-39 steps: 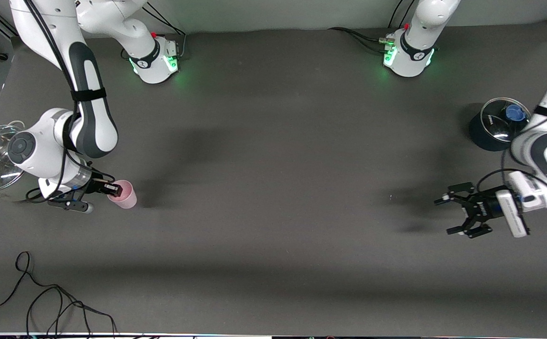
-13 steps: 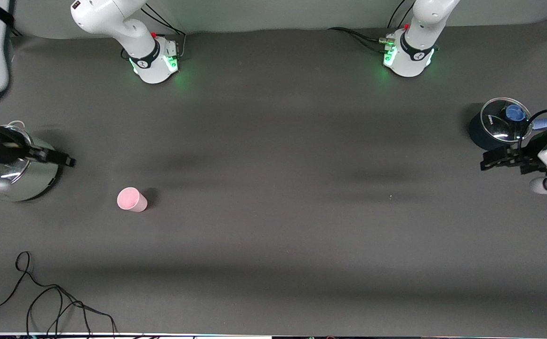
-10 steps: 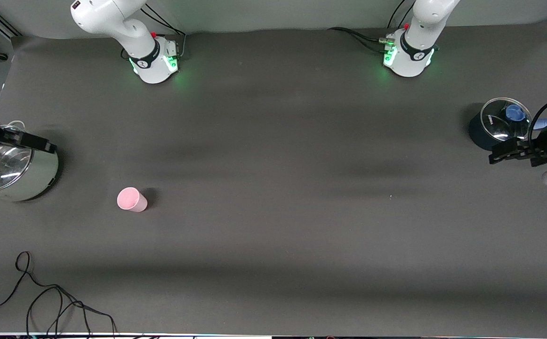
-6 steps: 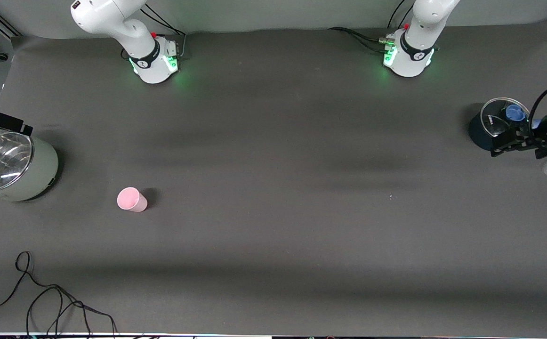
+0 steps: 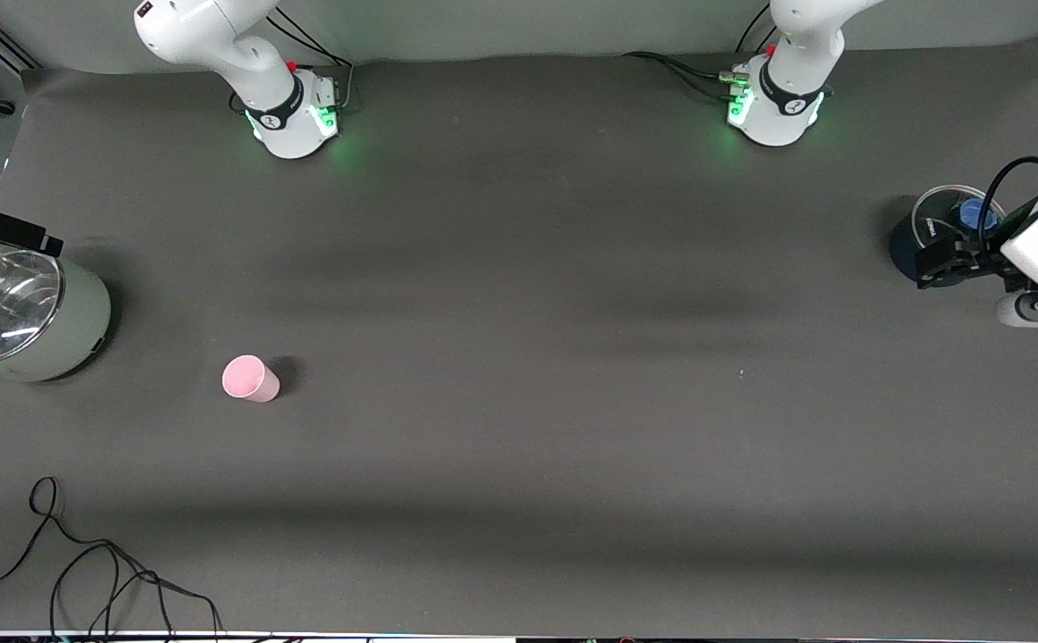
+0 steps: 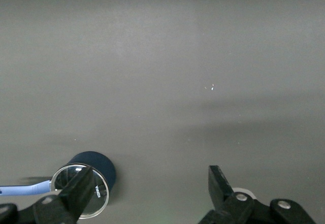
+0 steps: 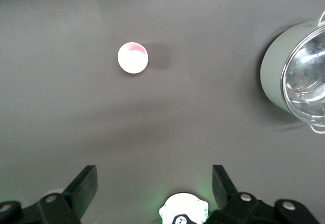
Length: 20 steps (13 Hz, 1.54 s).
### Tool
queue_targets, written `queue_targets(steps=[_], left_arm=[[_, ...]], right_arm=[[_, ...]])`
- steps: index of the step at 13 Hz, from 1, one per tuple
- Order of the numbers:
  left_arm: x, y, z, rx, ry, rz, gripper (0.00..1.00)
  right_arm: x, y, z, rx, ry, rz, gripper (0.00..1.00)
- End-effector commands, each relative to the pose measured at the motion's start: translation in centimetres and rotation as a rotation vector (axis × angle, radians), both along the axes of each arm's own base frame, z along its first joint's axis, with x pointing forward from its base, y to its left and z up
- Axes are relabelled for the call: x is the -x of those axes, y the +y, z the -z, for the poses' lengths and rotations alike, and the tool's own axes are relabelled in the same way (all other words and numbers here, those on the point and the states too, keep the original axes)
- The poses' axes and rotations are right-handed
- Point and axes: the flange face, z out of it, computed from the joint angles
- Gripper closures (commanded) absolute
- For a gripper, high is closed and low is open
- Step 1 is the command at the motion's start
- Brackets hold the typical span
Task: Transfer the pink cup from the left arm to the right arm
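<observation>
The pink cup [image 5: 250, 379] stands upright on the dark tabletop [image 5: 519, 357], toward the right arm's end and somewhat nearer the front camera's edge than the middle, with nothing touching it; from the right wrist view I see straight down into it [image 7: 132, 57], well apart from the fingers at the frame's edge; the right gripper [image 7: 155, 186] has its fingers [image 7: 84, 186] spread wide and holds nothing; in the front view only its black tip [image 5: 1, 229] shows at the tabletop's edge at the right arm's end, up above the grey-green pot with a glass lid [image 5: 23, 313]; that pot [image 7: 294, 82] sits near that edge, farther from the front camera than the cup; the left gripper [image 6: 150, 191] is spread wide too and empty, as I see from its own wrist view; in the front view it [image 5: 943, 263] hangs over the dark blue pot [image 5: 912, 246] with a glass lid and a blue knob, which sits near the edge at the left arm's end; a loose black cable [image 5: 81, 572] lies at the corner nearest the front camera at the right arm's end.
</observation>
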Motion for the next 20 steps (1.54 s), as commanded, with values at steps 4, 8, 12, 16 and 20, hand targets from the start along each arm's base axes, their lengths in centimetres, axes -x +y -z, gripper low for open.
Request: queue_targets(steps=[4,8,12,16,20], left_arm=[[2.9,-1.8,-1.8,0.003,-0.024,0.044,0.00],[3.8,-1.3,-1.2,0.032,-0.052,0.040,0.00],[3.5,-0.9,-1.6,0.054,-0.047,0.074,0.00],[3.4,-1.4,-2.8,0.101,-0.040,0.068,0.00],[3.4,-1.4,-1.2,0.113,0.031,0.069,0.00]], right_arm=[[1.0,-2.4,-0.5,-0.013,0.004,0.031,0.00],[1.2,-1.7,-0.8,-0.035,-0.003,0.001,0.00],[0.8,1.9,-1.4,0.008,-0.022,-0.083,0.00],[2.5,2.7,-0.7,0.004,-0.073,-0.101,0.00],[1.7,5.0,-0.5,0.023,-0.066,-0.144,0.00]])
